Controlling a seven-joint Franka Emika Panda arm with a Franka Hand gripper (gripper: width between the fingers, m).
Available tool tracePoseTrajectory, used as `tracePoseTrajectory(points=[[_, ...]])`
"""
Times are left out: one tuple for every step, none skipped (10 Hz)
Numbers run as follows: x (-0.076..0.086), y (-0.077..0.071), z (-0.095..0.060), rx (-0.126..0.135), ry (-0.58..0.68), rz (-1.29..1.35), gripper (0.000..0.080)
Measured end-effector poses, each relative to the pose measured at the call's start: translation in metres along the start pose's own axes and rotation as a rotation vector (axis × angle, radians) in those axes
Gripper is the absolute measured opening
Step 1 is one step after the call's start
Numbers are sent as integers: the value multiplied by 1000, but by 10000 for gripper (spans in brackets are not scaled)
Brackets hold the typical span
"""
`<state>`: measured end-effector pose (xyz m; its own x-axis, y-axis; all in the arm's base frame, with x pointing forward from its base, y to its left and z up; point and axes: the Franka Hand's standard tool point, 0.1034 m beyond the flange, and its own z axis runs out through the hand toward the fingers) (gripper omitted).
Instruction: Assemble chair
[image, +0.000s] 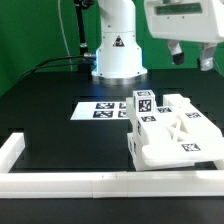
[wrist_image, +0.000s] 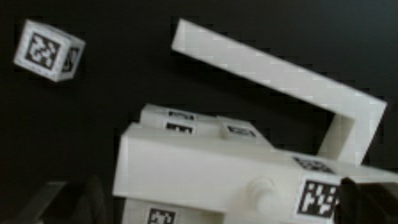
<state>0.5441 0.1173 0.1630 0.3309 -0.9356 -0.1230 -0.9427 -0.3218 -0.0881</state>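
Matte white plastic, blocky and tagged: that is your chair (image: 168, 132), sitting on the black desk (image: 40, 105) at the exterior view's right, tight in the corner of the white border rails (image: 60, 182), just beside the marker board (image: 103, 111). Expect it to be stiff and fairly light, with smooth faces that may slip under a shallow pinch. You would do best to take a square leg or the thick edge of the panel, squarely across flat sides, not the thin X-brace. Your gripper (image: 190, 55) hangs high above it, holding nothing; the fingers stand wide open.
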Motion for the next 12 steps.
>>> tracePoseTrajectory(points=[[3,1,2,-1,-3,-30,649],[3,1,2,-2,-3,-31,649],[3,1,2,-2,-2,-98,649],[-3,4,4,-10,0,-172,649],[-16,11,7,-25,-1,-272,649],[-27,23,11,-33,-11,-402,649],[-33,29,13,-49,-17,-468,649],[-36,30,14,-55,-17,-546,649],[-33,30,14,-54,-18,-639,649],[-33,30,14,-55,-20,-700,649],[-32,30,14,-55,-21,-757,649],[-31,31,16,-48,-14,-869,649]])
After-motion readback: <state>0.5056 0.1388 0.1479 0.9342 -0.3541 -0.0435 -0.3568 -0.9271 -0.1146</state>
